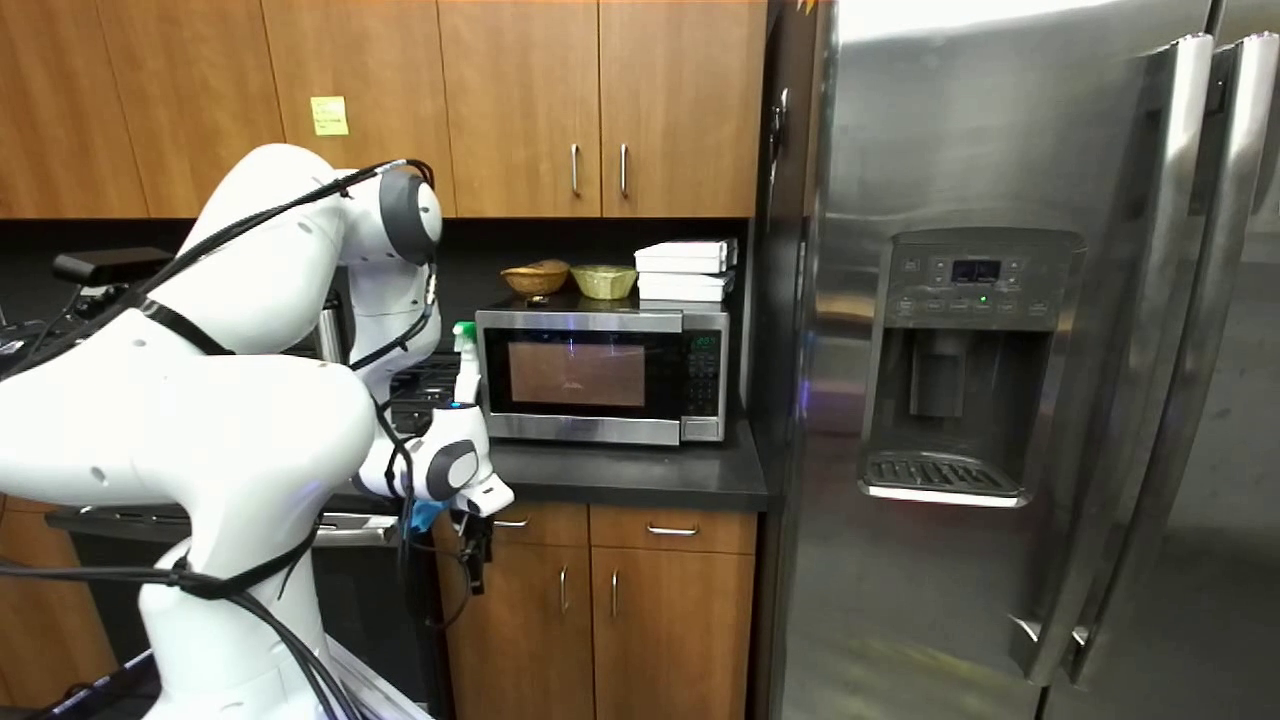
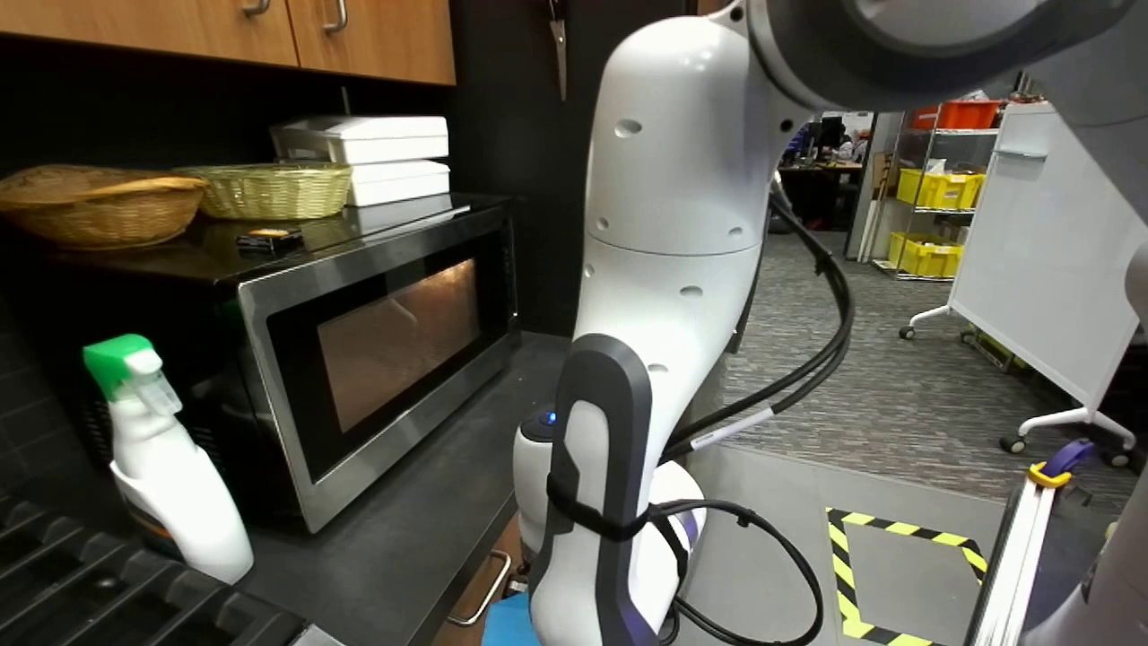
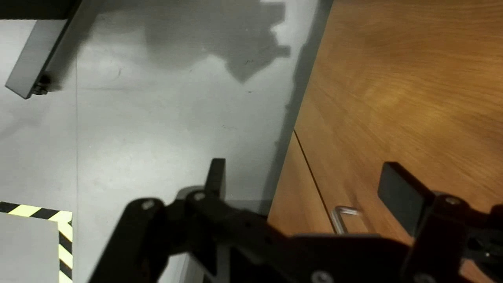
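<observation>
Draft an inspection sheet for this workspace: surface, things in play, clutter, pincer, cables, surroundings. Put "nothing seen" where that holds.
Surface: dark counter carries a microwave, with a spray bottle beside it.
Things in play: lower cabinet, nearest the pincer; a metal handle on it is not gripped.
Clutter: brown basket, green basket, stacked white boxes and a small dark item, all on the microwave.
Pincer: open, fingers well apart; held item: nothing seen.
Cables: black cables strapped along the arm, some hanging in slack loops.
Surroundings: refrigerator, whiteboard, striped floor tape.
</observation>
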